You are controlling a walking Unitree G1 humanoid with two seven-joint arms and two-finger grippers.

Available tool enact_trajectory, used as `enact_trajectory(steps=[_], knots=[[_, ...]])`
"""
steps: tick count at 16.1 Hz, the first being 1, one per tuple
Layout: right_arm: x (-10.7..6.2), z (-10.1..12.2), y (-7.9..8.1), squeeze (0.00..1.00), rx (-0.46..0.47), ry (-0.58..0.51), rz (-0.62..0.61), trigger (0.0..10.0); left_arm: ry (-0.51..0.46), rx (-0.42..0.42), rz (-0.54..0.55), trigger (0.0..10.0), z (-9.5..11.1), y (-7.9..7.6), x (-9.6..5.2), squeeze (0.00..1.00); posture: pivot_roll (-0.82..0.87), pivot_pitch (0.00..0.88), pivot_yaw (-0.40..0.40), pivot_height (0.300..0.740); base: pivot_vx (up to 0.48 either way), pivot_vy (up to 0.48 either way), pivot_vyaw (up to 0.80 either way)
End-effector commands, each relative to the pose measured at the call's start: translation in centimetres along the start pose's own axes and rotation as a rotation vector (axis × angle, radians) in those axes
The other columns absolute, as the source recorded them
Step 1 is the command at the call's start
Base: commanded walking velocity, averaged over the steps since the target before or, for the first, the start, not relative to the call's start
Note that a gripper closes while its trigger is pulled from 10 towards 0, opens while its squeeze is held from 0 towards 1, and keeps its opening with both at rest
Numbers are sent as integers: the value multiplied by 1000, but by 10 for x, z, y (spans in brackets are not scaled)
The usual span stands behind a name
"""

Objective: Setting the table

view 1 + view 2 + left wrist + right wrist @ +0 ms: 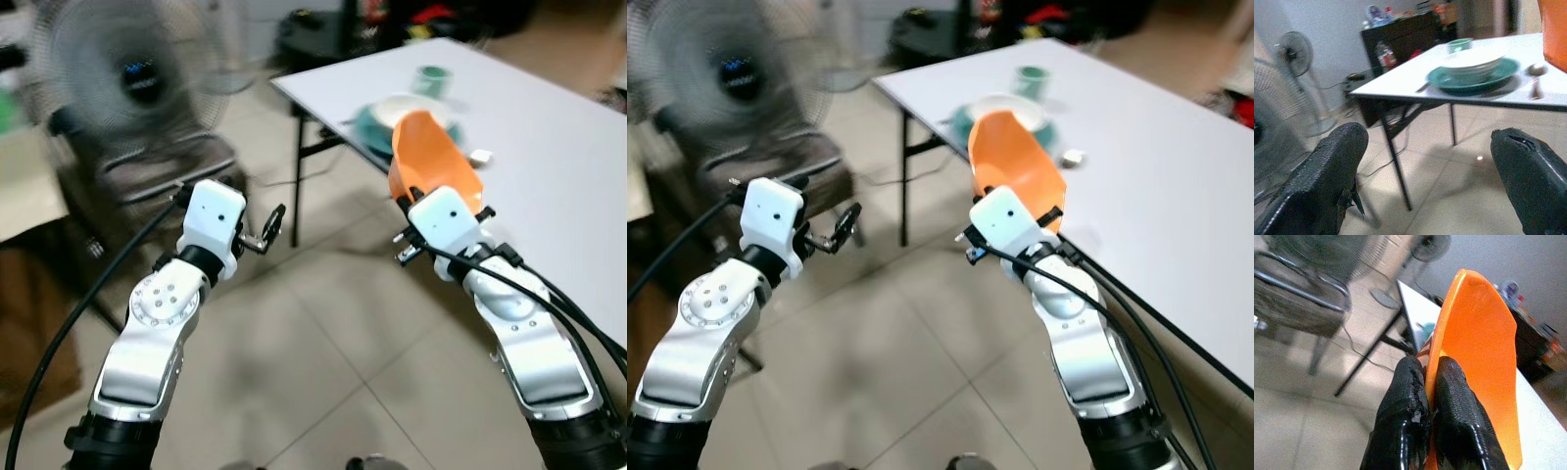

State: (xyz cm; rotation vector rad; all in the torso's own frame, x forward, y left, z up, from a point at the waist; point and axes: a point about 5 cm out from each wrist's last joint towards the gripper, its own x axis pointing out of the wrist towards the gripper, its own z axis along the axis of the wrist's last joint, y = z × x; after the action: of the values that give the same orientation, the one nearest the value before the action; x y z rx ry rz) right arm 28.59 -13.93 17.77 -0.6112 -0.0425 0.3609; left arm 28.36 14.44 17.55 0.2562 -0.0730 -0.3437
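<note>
Two end effectors raised short of the worktop, one carrying an orange bowl.

Right end effector (pixel 1427 382) is pinched narrow on the rim of the orange bowl (pixel 431 162), which stands on edge, its long axis running up and away from the fingers. Just beyond it, ahead and slightly right, lies the white worktop (pixel 549 157) with a white bowl (pixel 1474 61) in a teal plate (pixel 1508 71), a green cup (pixel 431 78) farther off and a spoon (pixel 1536 87) beside. Left end effector (pixel 266 230) is spread wide and holds nothing; a fan (pixel 127 69) stands beyond it. The right arm is nearer the setting, so the orange bowl likely needs tipping flat beside the teal plate.
</note>
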Motion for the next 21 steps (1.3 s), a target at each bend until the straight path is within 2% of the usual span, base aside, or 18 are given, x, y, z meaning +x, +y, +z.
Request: enact_trajectory(steps=[1,8,13,17,19,21], knots=[[-1,2,-5,0,-22,2,-36,10000,8,-8,3,10000,-1,2,0,0,54,0,-5,740,0,0,-800],[-6,-1,-5,0,-35,27,-50,10000,11,-12,-17,10000,-3,2,-2,0,47,0,11,740,262,0,-765],[-7,-4,-1,0,-49,39,-39,10000,24,-8,-24,10000,-6,0,-4,0,46,0,12,740,309,0,0],[-9,-9,-2,0,-98,69,-43,10000,29,-9,-30,10000,-7,-1,-6,0,43,0,16,740,310,0,0],[-10,-11,-4,0,-58,82,-51,10000,31,-10,-34,10000,-8,-2,-7,0,38,0,18,740,307,0,-747],[-11,-13,-6,0,-78,94,-56,10000,31,-11,-38,10000,-8,-3,-6,0,36,0,21,740,311,0,-738]])
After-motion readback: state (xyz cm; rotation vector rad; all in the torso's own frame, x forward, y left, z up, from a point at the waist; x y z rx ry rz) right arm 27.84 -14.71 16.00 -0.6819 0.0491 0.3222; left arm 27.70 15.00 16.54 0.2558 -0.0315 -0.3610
